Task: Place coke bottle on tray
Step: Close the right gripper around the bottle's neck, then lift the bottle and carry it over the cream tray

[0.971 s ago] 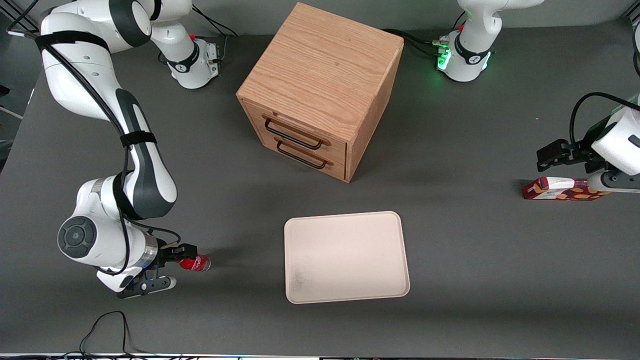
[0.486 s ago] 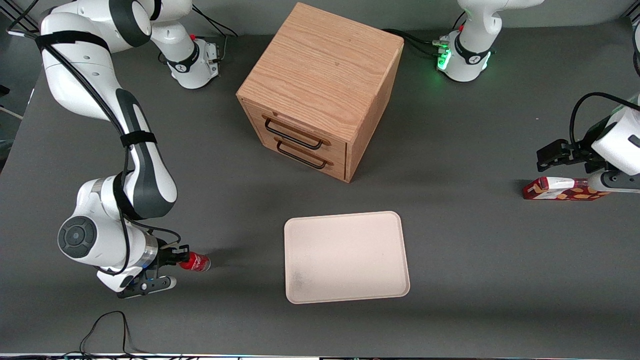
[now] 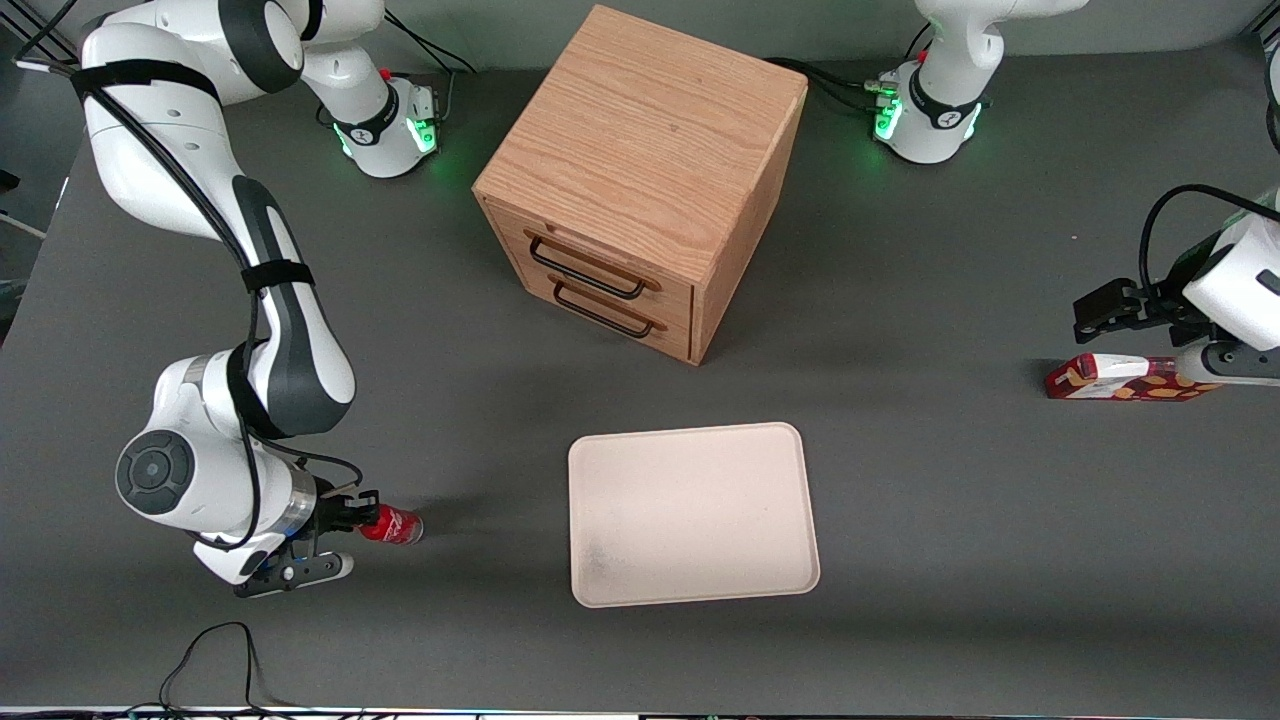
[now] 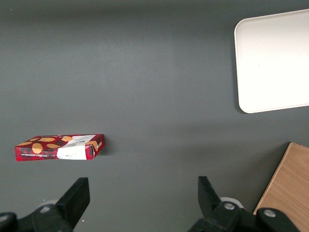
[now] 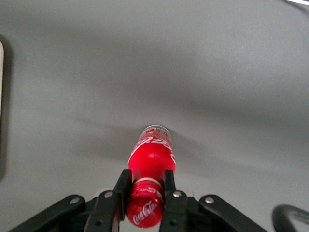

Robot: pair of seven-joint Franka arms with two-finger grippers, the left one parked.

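While the working arm sits low toward its own end of the table [image 3: 900, 520], I read the scene from the biggest thing down; the table is a flat dark grey surface and everything here stands or lies on it. Next comes the wooden cabinet [image 3: 640, 170], farther from the front camera than the other items, its two drawers shut and each fitted with a dark wire handle; I see one corner of it in the left wrist view as well [image 4: 289, 188]. Nearer the front camera than the cabinet lies the tray [image 3: 692, 514], cream-white with rounded corners and a low rim, bare on top; the left wrist view catches part of it [image 4: 273, 63]. Toward the parked arm's end of the table lies a flat red-and-white carton [image 3: 1120, 378], also plain in the left wrist view [image 4: 59, 147]. Smallest is the coke bottle [image 3: 392, 524], standing upright on the table toward the working arm's end, well apart from the tray, its clear base down; the wrist camera shows its red body and white script [image 5: 150, 157]. My gripper [image 3: 345, 518] is right at the bottle's cap end [image 5: 145, 198]; its jaws pinch the bottle's neck, one finger [image 5: 121, 186] on each side of it.
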